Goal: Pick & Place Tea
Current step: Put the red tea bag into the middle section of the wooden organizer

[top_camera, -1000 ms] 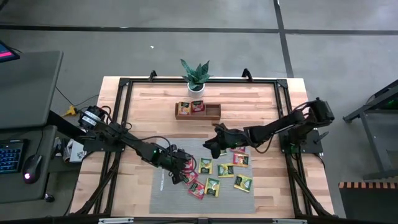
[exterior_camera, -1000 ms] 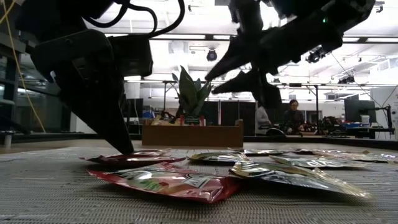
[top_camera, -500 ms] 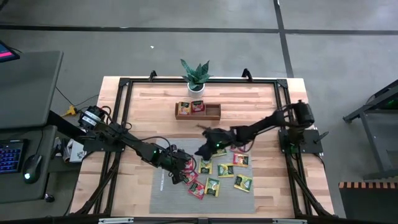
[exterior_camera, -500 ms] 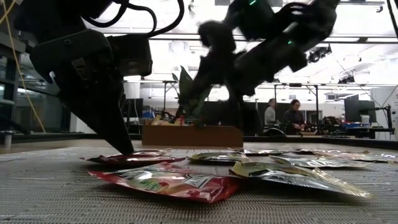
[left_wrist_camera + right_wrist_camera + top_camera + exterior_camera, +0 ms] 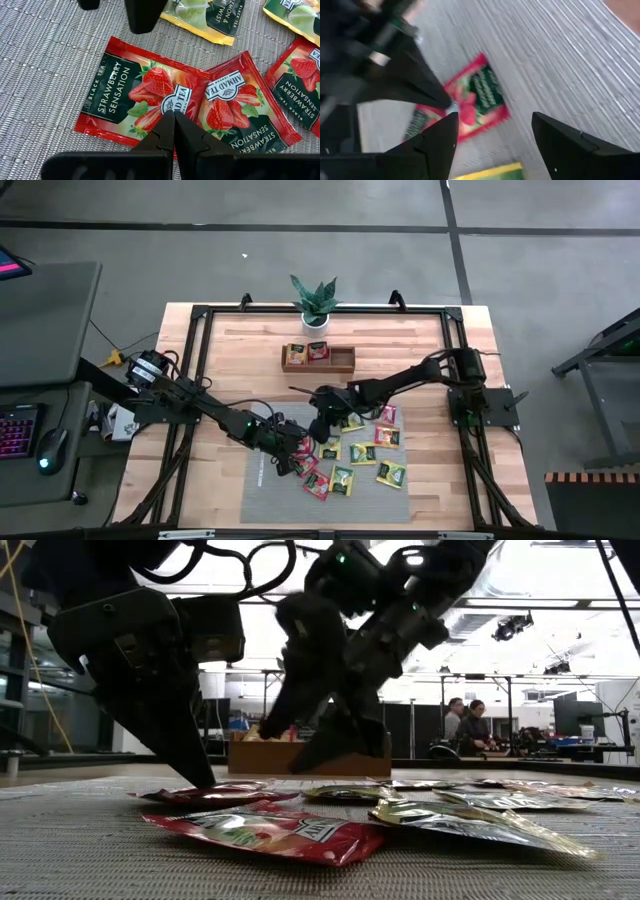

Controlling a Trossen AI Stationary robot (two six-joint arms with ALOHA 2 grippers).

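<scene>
We see our left pincer (image 5: 172, 117) closed tight, tips on a red tea sachet (image 5: 135, 95), while our right pincer (image 5: 492, 135) hangs wide open, empty, above it.

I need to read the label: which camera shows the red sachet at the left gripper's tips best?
The left wrist view: the red strawberry sachet fills it, print legible. The right wrist view shows it blurred, the high view tiny, the low view edge-on.

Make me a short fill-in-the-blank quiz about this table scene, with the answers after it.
1. The left gripper presses its shut tips on a red strawberry tea sachet lying on the grey ribbed ____.
2. The right gripper hovers with its fingers ____.
3. The brown wooden tray stands in front of a potted ____.

Answers: mat; open; plant
</scene>
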